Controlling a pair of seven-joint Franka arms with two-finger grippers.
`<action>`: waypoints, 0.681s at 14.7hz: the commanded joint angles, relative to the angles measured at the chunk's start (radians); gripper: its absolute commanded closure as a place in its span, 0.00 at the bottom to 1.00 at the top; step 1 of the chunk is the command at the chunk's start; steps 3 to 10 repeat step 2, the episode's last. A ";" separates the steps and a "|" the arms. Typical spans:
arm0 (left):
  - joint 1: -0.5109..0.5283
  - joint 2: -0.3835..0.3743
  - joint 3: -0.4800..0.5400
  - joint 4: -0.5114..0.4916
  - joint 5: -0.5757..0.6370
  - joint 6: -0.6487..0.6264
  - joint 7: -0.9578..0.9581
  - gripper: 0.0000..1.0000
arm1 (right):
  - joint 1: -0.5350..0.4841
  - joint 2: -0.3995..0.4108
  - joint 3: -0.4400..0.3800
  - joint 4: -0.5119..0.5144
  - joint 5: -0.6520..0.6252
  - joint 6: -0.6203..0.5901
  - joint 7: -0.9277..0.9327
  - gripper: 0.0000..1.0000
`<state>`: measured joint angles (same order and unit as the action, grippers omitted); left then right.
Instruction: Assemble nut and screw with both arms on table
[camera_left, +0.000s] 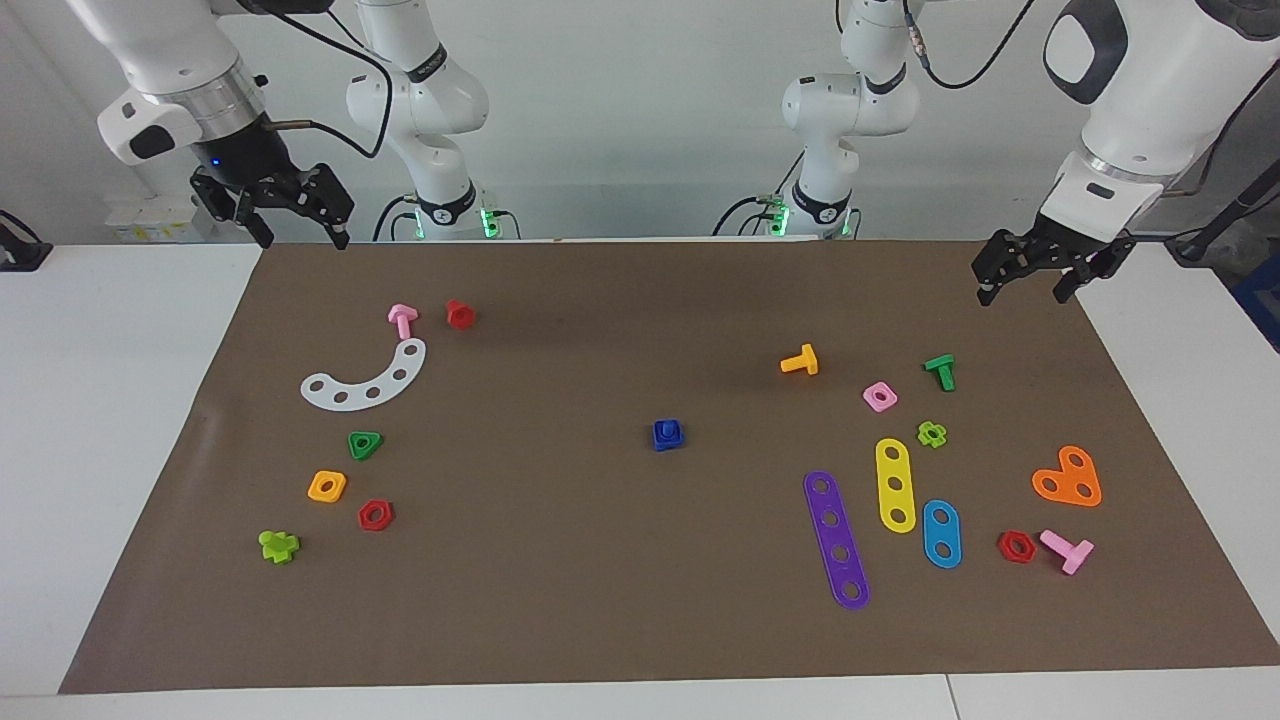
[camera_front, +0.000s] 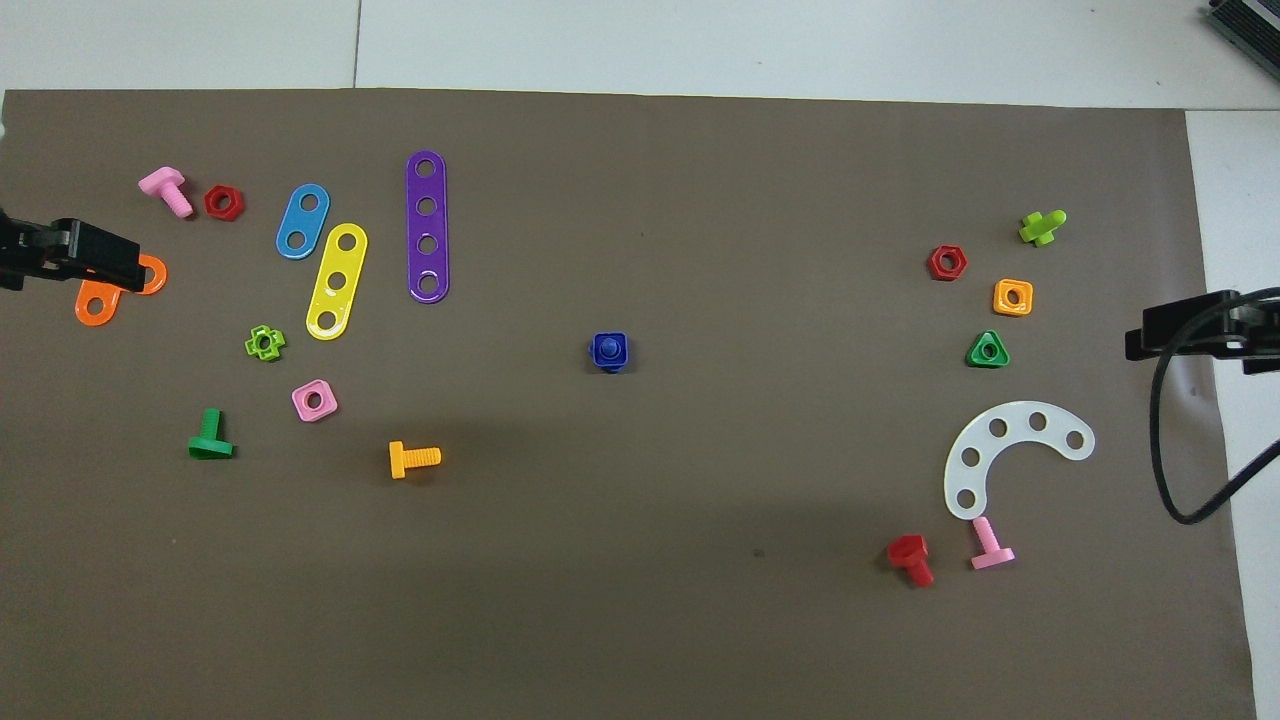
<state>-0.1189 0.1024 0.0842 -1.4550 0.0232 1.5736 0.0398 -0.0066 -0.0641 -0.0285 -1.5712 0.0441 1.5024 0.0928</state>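
Although both arms are hanging clear of the work, the task is looking finished: the nut (camera_left: 668, 437) is sitting at the middle of the brown mat on the counter (camera_left: 130, 420), with the screw (camera_front: 609, 347) standing through its centre hole, shaft end showing from above. Whether the thread is fully seated cannot be told. Nothing appears left to do beyond parking. The left gripper (camera_left: 1028, 274) is hovering over the mat's corner at its own end, fingers (camera_left: 985, 290) spread wide and holding nothing. The right gripper (camera_left: 295, 215) is hovering at the mat's edge by its base, fingers likewise wide, touching nothing.
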 joint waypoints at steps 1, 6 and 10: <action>-0.015 -0.018 0.008 -0.028 0.021 0.020 -0.003 0.00 | -0.001 -0.014 0.002 -0.024 -0.023 0.021 0.021 0.00; -0.015 -0.018 0.008 -0.033 0.021 0.020 -0.003 0.00 | -0.001 -0.017 0.002 -0.032 -0.023 0.021 0.022 0.00; -0.015 -0.018 0.008 -0.033 0.021 0.020 -0.003 0.00 | -0.001 -0.017 0.002 -0.032 -0.023 0.021 0.022 0.00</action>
